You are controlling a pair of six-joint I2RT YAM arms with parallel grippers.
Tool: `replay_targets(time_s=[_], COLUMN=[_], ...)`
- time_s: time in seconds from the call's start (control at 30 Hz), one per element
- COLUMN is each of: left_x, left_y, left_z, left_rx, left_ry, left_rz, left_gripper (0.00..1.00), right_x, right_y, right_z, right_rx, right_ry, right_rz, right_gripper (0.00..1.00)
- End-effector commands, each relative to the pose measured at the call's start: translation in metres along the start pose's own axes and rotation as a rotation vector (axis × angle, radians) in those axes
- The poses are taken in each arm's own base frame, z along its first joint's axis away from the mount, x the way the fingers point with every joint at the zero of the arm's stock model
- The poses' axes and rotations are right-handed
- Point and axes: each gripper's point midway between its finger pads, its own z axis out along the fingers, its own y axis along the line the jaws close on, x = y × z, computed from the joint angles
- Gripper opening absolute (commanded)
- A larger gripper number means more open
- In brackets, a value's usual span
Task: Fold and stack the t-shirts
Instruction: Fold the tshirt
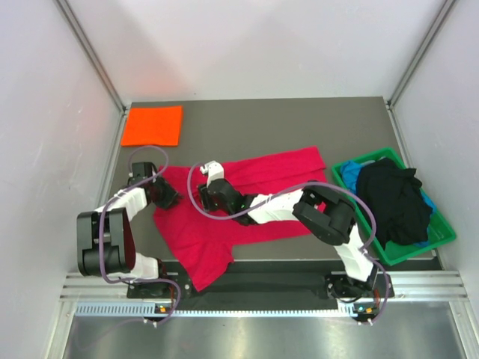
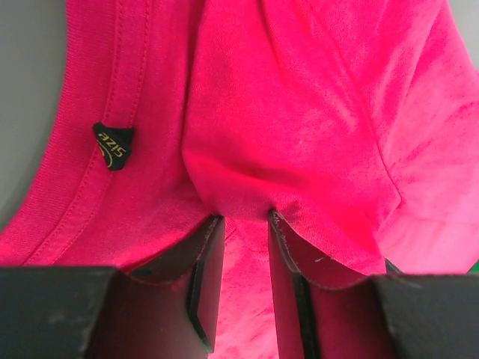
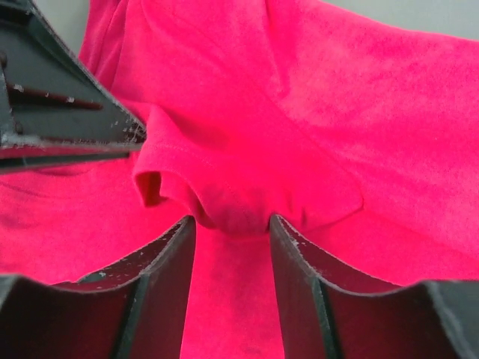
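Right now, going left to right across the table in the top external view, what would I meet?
orange t-shirt → crimson-red t-shirt → green bin holding black t-shirts

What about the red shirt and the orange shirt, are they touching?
Apart. Top view shows bare table between the red shirt and orange shirt.

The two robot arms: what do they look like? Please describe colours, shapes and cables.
Both the left arm and the right arm have white links between bulky black joints. A thin greyish-purple cable loops along each. The left hand and the right hand each have two flat black fingers with scuffed, speckled edges.
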Motion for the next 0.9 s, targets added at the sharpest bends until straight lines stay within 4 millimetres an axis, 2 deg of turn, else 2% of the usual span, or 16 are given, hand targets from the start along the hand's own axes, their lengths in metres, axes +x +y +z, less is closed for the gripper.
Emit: replay_targets(time_s=[0.0,0.17,0.2,0.27,0.3,0.33,0.4,0.43,0.5,0.53,0.57,0.7,0.87], left_x=[-0.017,-0.021,-0.022,-0.022,-0.022,-0.023,-0.023,-0.027,-0.027,-0.032,-0.035,-0.036,-0.021], left_y=[-0.013,-0.009,-0.009,-0.009,-0.008,-0.009,-0.005,-0.007,-0.004,-0.008,-0.009,-0.019,-0.017], left_z=[0.0,-0.003,-0.003,-0.003,-0.002,-0.003,-0.005,-0.008,-0.015,-0.02,-0.023,-0.04,-0.046], left_rx=[0.032,0.005,0.004,-0.002,-0.012,-0.014,-0.046,-0.053,-0.085,-0.084,-0.087,-0.073,-0.08], left_ry=[-0.059,-0.081,-0.082,-0.078,-0.076,-0.076,-0.07,-0.077,-0.076,-0.09,-0.097,-0.112,-0.078], left_rz=[0.028,0.045,0.044,0.04,0.037,0.035,0.033,0.035,0.041,0.046,0.047,0.049,0.045], left_gripper=[0.34,0.2,0.13,0.07,0.0,0.0,0.0,0.0,0.0,0.0,0.0,0.0,0.0], right_x=[-0.015,-0.011,-0.011,-0.009,-0.012,-0.015,-0.02,-0.025,-0.029,-0.037,-0.036,-0.039,-0.044], right_y=[0.008,0.004,0.004,0.0,0.0,0.0,0.0,-0.001,-0.001,0.0,0.0,-0.002,0.0], right_z=[0.007,0.011,0.011,0.01,0.009,0.007,0.003,-0.001,-0.008,-0.014,-0.017,-0.028,-0.037], right_rx=[0.012,0.038,0.045,0.063,0.066,0.067,0.068,0.073,0.07,0.065,0.063,0.049,0.022], right_ry=[-0.046,-0.031,-0.028,-0.023,-0.028,-0.031,-0.035,-0.039,-0.039,-0.047,-0.041,-0.038,-0.04], right_rz=[-0.008,-0.008,-0.009,-0.008,-0.01,-0.015,-0.024,-0.033,-0.048,-0.055,-0.06,-0.076,-0.081], right_gripper=[0.44,0.41,0.4,0.37,0.34,0.28,0.22,0.15,0.09,0.04,0.01,0.0,0.0])
